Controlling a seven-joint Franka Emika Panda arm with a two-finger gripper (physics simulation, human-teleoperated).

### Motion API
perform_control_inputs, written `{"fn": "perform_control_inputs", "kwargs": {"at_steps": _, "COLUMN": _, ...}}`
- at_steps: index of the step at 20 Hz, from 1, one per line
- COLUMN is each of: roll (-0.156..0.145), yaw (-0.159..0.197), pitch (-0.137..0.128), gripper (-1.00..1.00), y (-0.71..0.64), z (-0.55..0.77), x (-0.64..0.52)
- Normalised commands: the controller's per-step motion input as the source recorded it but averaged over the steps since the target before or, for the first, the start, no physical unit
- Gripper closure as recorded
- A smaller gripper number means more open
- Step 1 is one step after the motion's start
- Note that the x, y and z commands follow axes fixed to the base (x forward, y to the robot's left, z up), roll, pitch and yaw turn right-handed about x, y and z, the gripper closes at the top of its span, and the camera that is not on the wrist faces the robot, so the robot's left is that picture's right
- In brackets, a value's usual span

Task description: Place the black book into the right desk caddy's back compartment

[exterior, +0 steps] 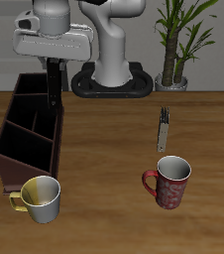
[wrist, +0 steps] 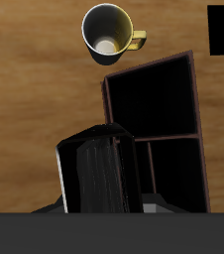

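Note:
My gripper [exterior: 53,71] is shut on the black book [exterior: 53,96], which hangs upright from the fingers. It is above the far part of the right desk caddy [exterior: 15,149], a long dark brown box with inner dividers. In the wrist view the black book [wrist: 99,174] fills the foreground, over the caddy's [wrist: 203,119] divided section. The full-width end compartment [wrist: 154,99] lies open and empty beyond a straight cross divider, at the caddy's end nearest the yellow-handled mug. The book's lower edge looks above the caddy's rim.
A white mug with a yellow handle [exterior: 42,198] stands just in front of the caddy, and shows in the wrist view [wrist: 109,28]. A red mug [exterior: 167,183] and a small grey stapler-like object [exterior: 164,127] are across the table. A potted plant [exterior: 173,77] stands at the back.

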Motion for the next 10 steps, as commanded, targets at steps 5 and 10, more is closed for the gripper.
{"fn": "perform_control_inputs", "kwargs": {"at_steps": 5, "roll": -0.073, "yaw": -0.001, "pitch": -0.026, "gripper": 1.00, "y": -0.54, "z": 0.09, "x": -0.03}}
{"fn": "perform_control_inputs", "kwargs": {"at_steps": 10, "roll": -0.023, "yaw": -0.022, "pitch": 0.013, "gripper": 1.00, "y": -0.28, "z": -0.09, "x": -0.03}}
